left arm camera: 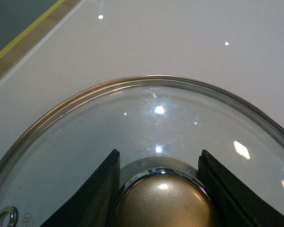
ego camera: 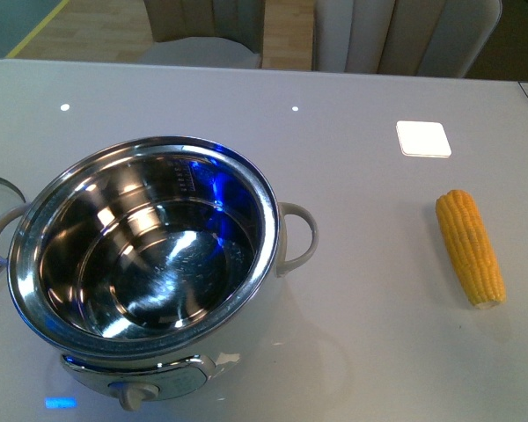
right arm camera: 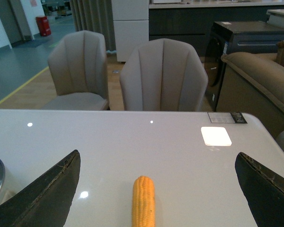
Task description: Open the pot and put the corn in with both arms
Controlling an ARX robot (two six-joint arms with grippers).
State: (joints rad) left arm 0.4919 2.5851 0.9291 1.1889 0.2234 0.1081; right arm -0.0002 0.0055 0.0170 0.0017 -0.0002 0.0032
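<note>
The pot (ego camera: 79,220) is mirror-polished steel inside and at the rim, with a smooth cream body that looks like plastic. The corn (ego camera: 471,248) is matt and bumpy. The table (ego camera: 361,343) is smooth and glossy. The lid (left arm camera: 132,123) is clear glass with a bright steel rim and a glossy gold-toned knob (left arm camera: 163,203). The left gripper (left arm camera: 158,152) and right gripper (right arm camera: 156,152) have matt black fingers (right arm camera: 47,198). The chairs (right arm camera: 163,75) are matt cloth.

No text is legible; the corner sticker (right arm camera: 227,117) is too blurred.
</note>
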